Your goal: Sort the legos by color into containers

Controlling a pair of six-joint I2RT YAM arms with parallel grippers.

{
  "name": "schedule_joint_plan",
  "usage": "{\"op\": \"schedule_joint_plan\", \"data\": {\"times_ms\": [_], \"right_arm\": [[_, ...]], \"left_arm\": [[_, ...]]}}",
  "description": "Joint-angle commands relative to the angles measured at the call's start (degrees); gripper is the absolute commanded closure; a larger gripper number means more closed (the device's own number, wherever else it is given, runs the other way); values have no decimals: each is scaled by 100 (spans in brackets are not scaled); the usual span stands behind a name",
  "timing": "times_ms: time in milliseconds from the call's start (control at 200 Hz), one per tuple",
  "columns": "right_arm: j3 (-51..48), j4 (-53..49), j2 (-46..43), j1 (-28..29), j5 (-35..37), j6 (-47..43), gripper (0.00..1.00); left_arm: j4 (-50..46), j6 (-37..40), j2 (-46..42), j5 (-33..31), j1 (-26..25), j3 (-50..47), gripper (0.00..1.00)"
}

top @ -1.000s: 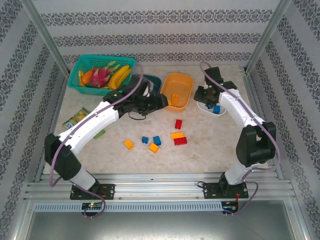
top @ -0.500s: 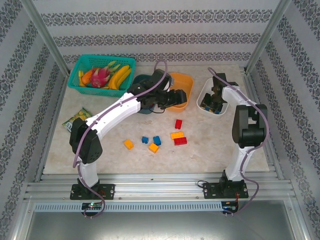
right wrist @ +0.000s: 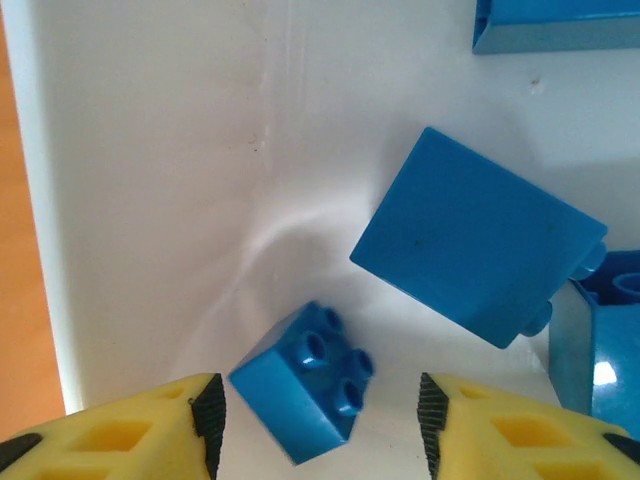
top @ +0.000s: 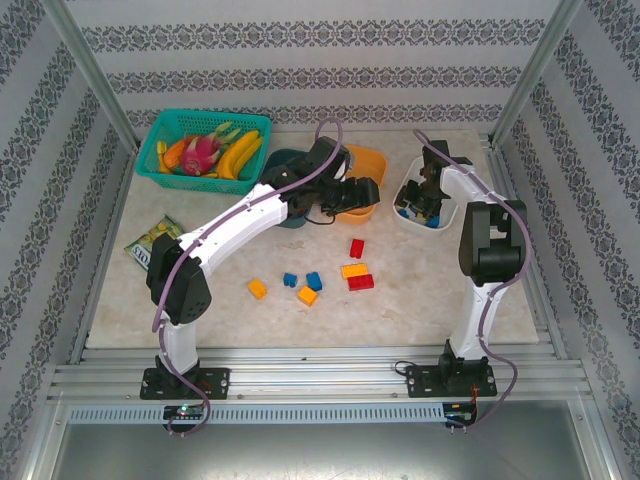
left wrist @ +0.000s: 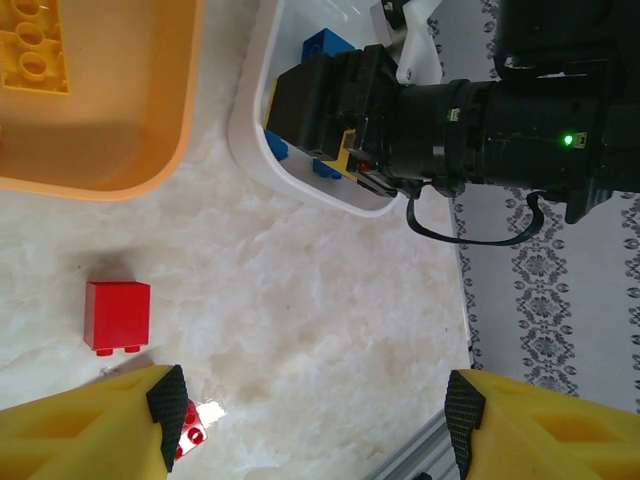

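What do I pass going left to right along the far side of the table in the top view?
basket of fruit → dark teal tub → orange tub → white tub

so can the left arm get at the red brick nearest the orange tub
probably yes: the red brick lies by itself on bare table, close to the open left gripper, with nothing on top of it or between them
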Motion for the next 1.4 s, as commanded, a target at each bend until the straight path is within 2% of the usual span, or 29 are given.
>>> {"op": "schedule_joint_plan", "data": {"times_ms": [0, 180, 295, 475, 629, 729, 894, 979, 1194, 1324, 1399], "right_arm": [[94, -184, -321, -49, -17, -59, 43], [-53, -133, -1330, 61, 114, -143, 43], [-550, 126, -2216, 473, 168, -325, 43], [-2190, 1127, -3842, 1682, 57, -413, 42], [-3691, 2313, -4892, 3243, -255, -397, 36], [-4297, 2739, -5041, 4016, -286, -177, 35], [-4545, 2956, -4858, 4690, -450, -55, 32], [-4568, 3061, -4659, 4781, -714, -29, 31], [-4474, 3150, -4484, 4855, -715, 6, 30], [-4382, 3095, -4431, 4855, -681, 9, 30], [-4362, 3063, -4435, 4847, -654, 33, 31]], "left_arm": [[-347, 130, -238, -259, -75, 204, 29], [-1013, -69, -729, -925, -50, -121, 29], [-1266, -391, -1302, -1233, 61, -835, 29], [-1551, -1023, -2374, -1569, 355, -2414, 30], [-1822, -1798, -3258, -1804, 640, -3833, 30], [-1547, -2185, -3462, -1497, 852, -4599, 30], [-1215, -2256, -3175, -1400, 1052, -5060, 24], [-1010, -2192, -2829, -1231, 1170, -5169, 24], [-541, -2125, -2261, -1125, 1216, -5328, 27], [-483, -2024, -2121, -1290, 1217, -5379, 33], [-522, -1959, -2113, -1394, 1217, -5374, 40]]}}
